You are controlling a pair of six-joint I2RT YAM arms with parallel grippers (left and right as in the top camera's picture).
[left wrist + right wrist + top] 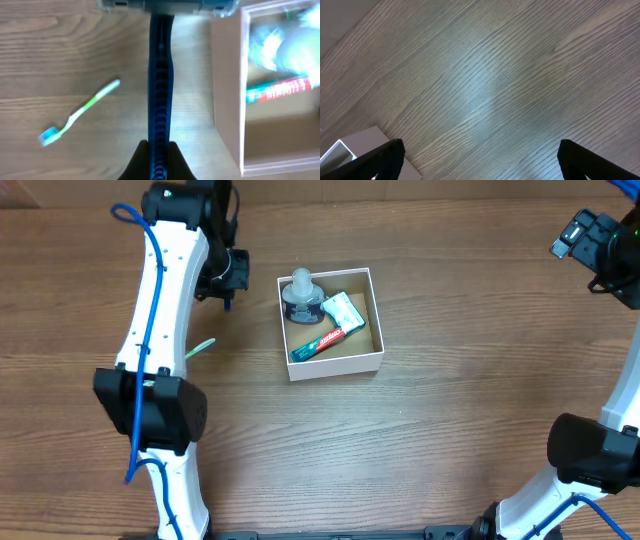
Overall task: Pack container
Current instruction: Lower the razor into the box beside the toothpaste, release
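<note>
The container [336, 364] is a square white box with a brown inside, in the middle of the table. In it lie a round dark jar with a pale cap [301, 295], a red and green toothpaste tube [318, 344] and a white and green packet [345, 310]. My left gripper [228, 286] is left of the box and shut on a blue ribbed razor [160, 95], whose grey head points away. The box wall [227, 90] shows to its right. My right gripper [592, 242] is open and empty at the far right, high over bare table [480, 155].
A green and white toothbrush [200, 348] lies on the table left of the box; it also shows in the left wrist view [80, 112]. A corner of the box [360, 142] shows at the lower left of the right wrist view.
</note>
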